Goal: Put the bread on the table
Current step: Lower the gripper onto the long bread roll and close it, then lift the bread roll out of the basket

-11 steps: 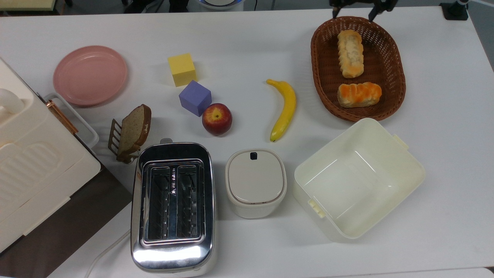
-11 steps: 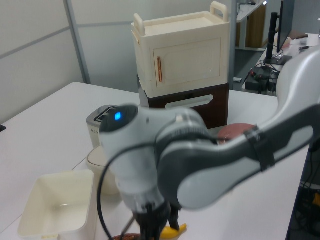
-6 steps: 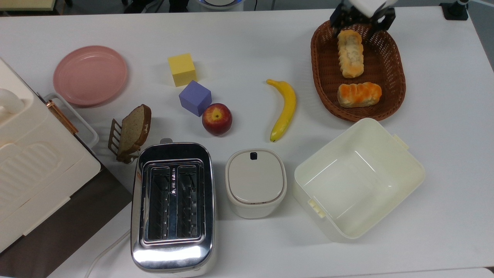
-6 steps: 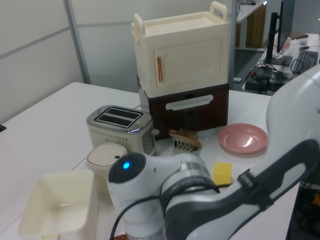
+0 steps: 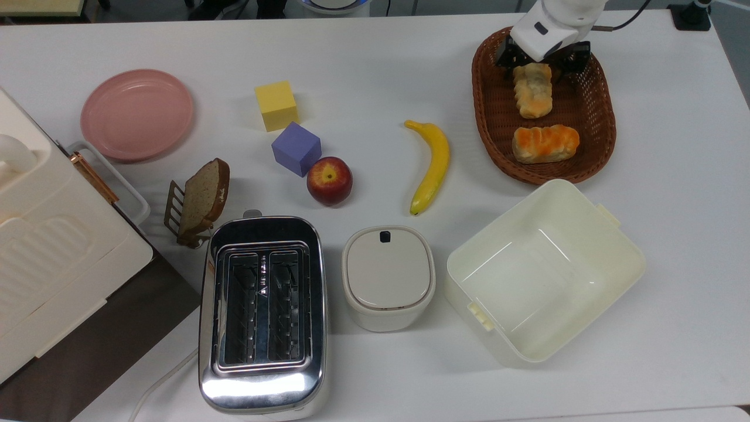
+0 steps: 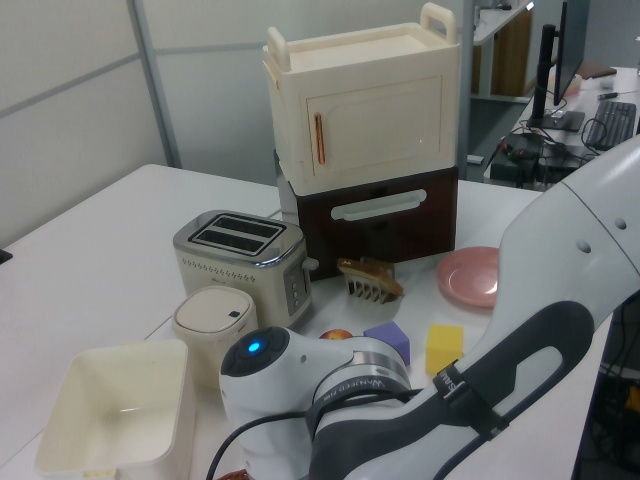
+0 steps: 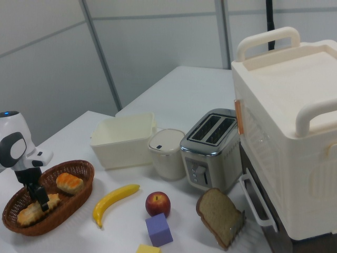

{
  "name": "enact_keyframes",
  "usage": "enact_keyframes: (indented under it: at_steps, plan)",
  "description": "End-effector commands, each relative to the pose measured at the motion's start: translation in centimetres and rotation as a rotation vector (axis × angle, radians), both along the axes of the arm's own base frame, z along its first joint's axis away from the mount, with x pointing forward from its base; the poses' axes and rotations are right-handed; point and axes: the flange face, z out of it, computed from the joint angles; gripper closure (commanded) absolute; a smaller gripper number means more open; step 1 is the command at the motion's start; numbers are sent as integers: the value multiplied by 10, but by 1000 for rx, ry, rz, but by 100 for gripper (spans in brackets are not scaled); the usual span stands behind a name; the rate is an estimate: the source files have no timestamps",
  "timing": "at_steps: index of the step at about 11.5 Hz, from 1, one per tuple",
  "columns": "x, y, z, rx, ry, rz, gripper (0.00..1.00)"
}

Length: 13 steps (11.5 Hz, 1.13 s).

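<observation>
The black two-finger pincer (image 5: 542,60) stands spread astride the far end of the long, ridged, cream pull-apart bread (image 5: 533,91), one finger on each side; the bread lies in the brown woven oval basket (image 5: 489,111) on the large white counter (image 5: 363,76); just beyond it from the pincer rests a stubby orange-glazed roll (image 5: 545,143); in the right view the pincer (image 7: 41,200) sits low inside the basket.

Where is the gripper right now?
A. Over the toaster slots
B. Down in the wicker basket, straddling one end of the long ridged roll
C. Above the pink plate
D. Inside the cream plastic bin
B. The gripper sits low in the basket, a finger on each side of the bread.
</observation>
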Motion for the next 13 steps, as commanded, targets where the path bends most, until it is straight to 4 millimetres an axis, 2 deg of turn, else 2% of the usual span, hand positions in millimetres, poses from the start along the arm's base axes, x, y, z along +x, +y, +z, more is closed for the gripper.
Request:
enact_keyframes:
  at_steps: [1, 3, 4, 5, 6, 7, 8, 10, 11, 13]
  plan:
    - [-5, -5, -16, 12, 15, 10, 0]
    - [-6, -5, -19, 8, 20, 12, 0]
    - [-7, -5, -23, 3, 24, 12, 6]
    - [-7, -5, -25, 1, 26, 12, 24]
    - [-6, -5, -23, 3, 24, 9, 54]
    - [-7, -2, -21, 5, 20, 4, 77]
    - [-9, 3, -15, 9, 15, 1, 81]
    - [-2, 12, 19, 26, 4, -15, 84]
    - [2, 12, 40, 23, 17, -11, 84]
    - [12, 0, 65, 29, 7, -3, 84]
